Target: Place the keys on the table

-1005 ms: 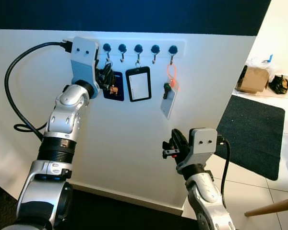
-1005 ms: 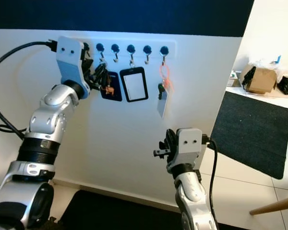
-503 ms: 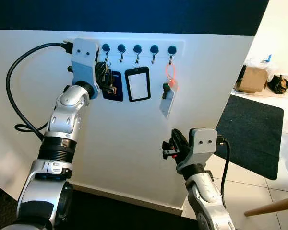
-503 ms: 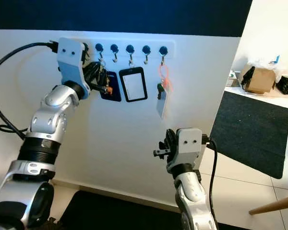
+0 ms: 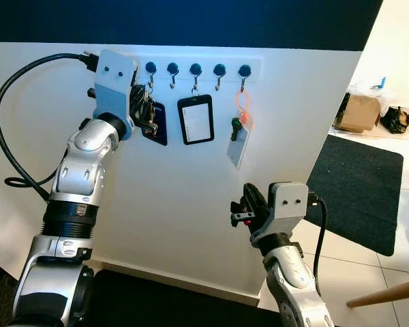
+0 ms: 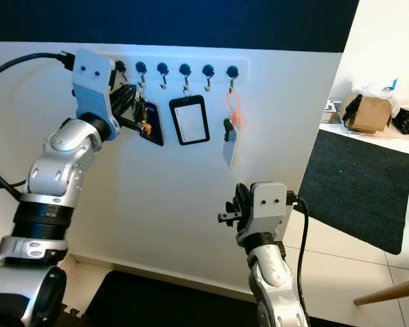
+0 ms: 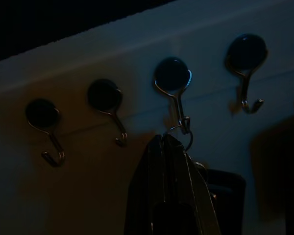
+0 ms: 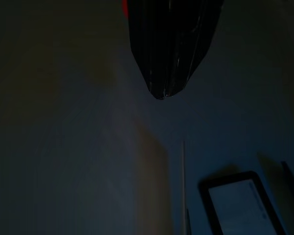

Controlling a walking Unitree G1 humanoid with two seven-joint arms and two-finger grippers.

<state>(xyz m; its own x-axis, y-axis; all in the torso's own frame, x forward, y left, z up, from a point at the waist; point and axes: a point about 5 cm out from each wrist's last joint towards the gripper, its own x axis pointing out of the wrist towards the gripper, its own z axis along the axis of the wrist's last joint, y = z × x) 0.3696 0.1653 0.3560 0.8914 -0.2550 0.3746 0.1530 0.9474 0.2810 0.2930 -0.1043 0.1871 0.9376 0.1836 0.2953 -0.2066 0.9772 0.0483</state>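
The keys (image 5: 152, 124) hang by a ring (image 7: 184, 137) from the second hook (image 7: 172, 80) of a white hook rail (image 5: 204, 67) on the wall. My left gripper (image 5: 147, 114) is raised to that hook and shut on the keys, its black fingers (image 7: 162, 191) pressed together just under the ring. A dark blue card holder (image 5: 161, 128) hangs tilted right behind the keys. Lower down, my right gripper (image 5: 248, 208) is held shut and empty in front of the white wall.
A black-framed badge holder (image 5: 195, 119) and a white tag on an orange loop (image 5: 238, 139) hang from hooks further right. To the right, a dark mat (image 5: 358, 187) lies on the tiled floor, with a cardboard box (image 5: 360, 112) behind it. A wooden piece (image 5: 385, 294) sticks in at bottom right.
My left arm has swung a little to the left with the keys in its fingers, and the blue card holder now hangs more edge-on. The right arm has not moved.
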